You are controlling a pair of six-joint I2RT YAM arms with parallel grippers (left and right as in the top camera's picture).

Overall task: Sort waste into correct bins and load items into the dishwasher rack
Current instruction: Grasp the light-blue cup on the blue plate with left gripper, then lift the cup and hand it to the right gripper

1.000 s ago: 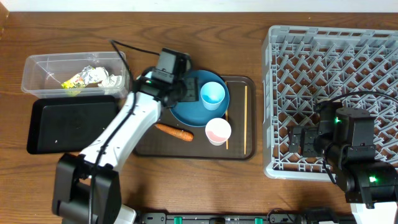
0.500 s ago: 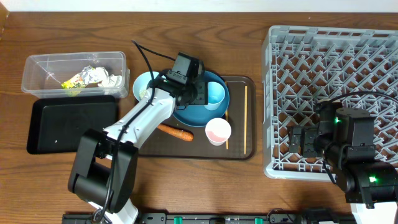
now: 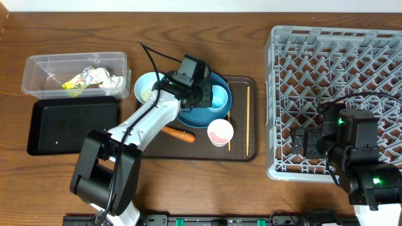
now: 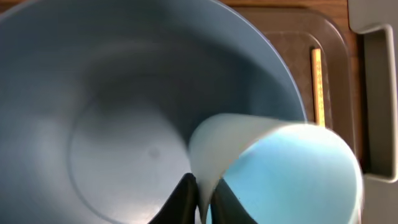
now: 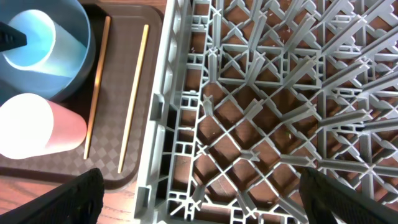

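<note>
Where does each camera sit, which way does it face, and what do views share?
Overhead: fixed above the table, facing down; shows the left end effector at the light-blue cup in the blue dish, and the right end effector over the grey rack.
Left wrist: on the left arm, facing down into the dish; its fingers pinch the cup's wall.
Right wrist: on the right arm, facing down at the rack's corner and brown tray; its fingers stand wide apart.
Shared: all three show cup and dish.
</note>
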